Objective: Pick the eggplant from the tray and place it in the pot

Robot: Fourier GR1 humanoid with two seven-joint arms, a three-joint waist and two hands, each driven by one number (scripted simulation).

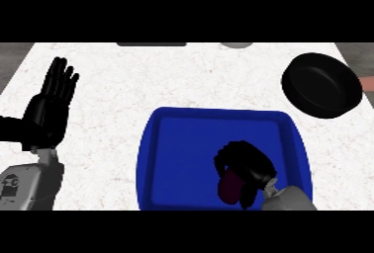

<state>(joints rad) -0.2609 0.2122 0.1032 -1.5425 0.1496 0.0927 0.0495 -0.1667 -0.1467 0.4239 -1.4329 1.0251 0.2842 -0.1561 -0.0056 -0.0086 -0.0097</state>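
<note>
- White speckled counter (182,79) fills the view from the near edge to the far one, with everything sitting on it.
- Nearest, at the right, the grey forearm comes in from the lower edge and ends in the right hand (245,160), which is down inside the blue tray (168,148), over its near right part.
- That hand's fingers are curled around the eggplant (231,188), grasping it; the hand covers most of it from above.
- What shows of the eggplant is a dark purple end poking out below the fingers on the near side; its long axis seems to run roughly near to far, with the visible end pointing toward the near edge, though the hidden part makes this uncertain.
- I cannot tell whether the eggplant touches the tray floor or is just off it.
- At the left, the left hand (47,111) stands over the counter well apart from the tray, open, fingers straight and pointing toward the far side, at rest.
- Farther off, at the far right, a black pot (321,85) sits on the counter, beyond the tray's far right corner and apart from it.
- Along the far edge of the counter a dark flat shape (152,44) and a small grey round thing (237,44) are partly cut off.
</note>
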